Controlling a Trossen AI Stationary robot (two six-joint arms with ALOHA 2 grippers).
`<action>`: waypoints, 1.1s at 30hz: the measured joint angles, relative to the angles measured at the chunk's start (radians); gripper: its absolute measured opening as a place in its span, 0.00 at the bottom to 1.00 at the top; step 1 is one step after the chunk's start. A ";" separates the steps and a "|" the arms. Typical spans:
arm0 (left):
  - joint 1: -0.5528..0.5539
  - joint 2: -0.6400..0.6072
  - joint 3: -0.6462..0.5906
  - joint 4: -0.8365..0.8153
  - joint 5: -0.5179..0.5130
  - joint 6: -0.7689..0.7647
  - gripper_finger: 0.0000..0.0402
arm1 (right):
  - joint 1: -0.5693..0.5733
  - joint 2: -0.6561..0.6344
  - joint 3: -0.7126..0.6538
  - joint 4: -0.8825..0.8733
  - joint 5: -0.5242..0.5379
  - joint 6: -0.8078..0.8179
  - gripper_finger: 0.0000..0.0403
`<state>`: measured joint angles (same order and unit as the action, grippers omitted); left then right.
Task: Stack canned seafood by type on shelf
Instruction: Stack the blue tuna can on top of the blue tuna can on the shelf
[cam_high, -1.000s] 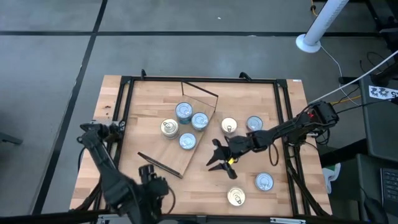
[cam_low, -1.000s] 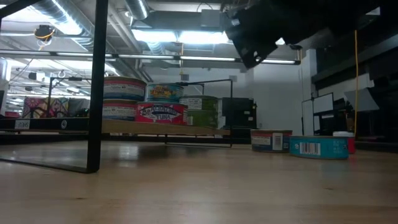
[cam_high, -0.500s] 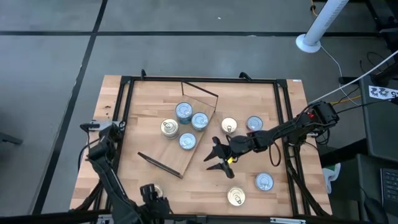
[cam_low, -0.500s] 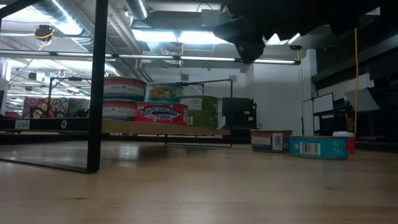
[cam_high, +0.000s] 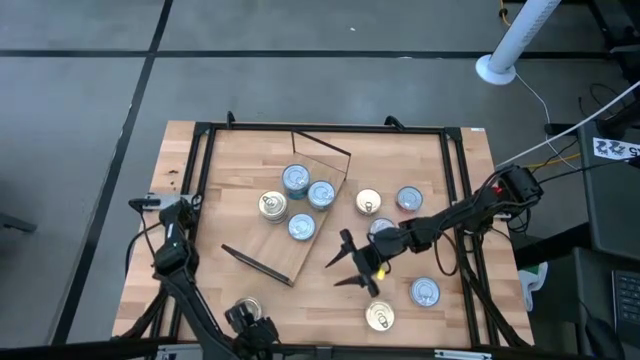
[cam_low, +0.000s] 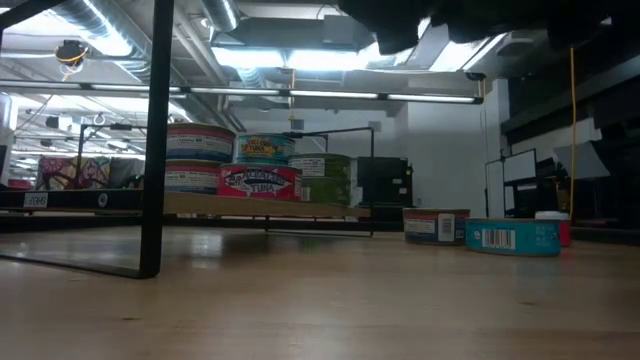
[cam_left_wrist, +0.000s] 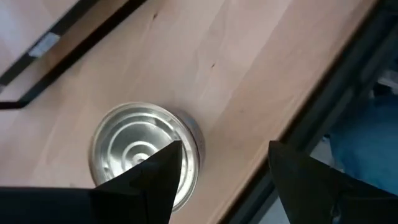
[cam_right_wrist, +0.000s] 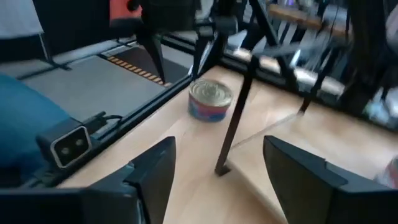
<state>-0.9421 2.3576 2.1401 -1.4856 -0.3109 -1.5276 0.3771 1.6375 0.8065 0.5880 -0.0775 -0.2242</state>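
So the plywood shelf (cam_high: 300, 225) sits mid-table with tins at four spots on it, some stacked two high: two silver-topped ones (cam_high: 296, 180) at its far side, a gold-lidded tin (cam_high: 272, 206) beside them and another silver one (cam_high: 302, 227) nearer. Right gripper (cam_high: 351, 263) hangs just off the shelf's right edge, fingers spread wide and empty. Loose tins lie further right of the shelf, like the gold one (cam_high: 368, 203). Left gripper (cam_left_wrist: 221, 171) hovers off the shelf's near-left corner over a silver tin (cam_left_wrist: 144, 149), looks wide open, probably not touching it.
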 joint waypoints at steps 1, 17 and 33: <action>0.000 0.006 -0.001 -0.003 0.000 -0.014 0.58 | 0.006 0.007 0.000 0.014 0.014 -0.031 0.60; 0.000 0.010 -0.067 -0.071 0.022 -0.202 0.58 | 0.009 0.091 0.000 0.067 0.112 -0.077 0.60; 0.000 0.009 -0.111 -0.025 0.024 -0.205 0.58 | 0.009 0.091 0.000 0.066 0.112 -0.077 0.60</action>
<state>-0.9421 2.3665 2.0295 -1.5106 -0.2871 -1.7325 0.3859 1.7287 0.8066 0.6540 0.0345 -0.3010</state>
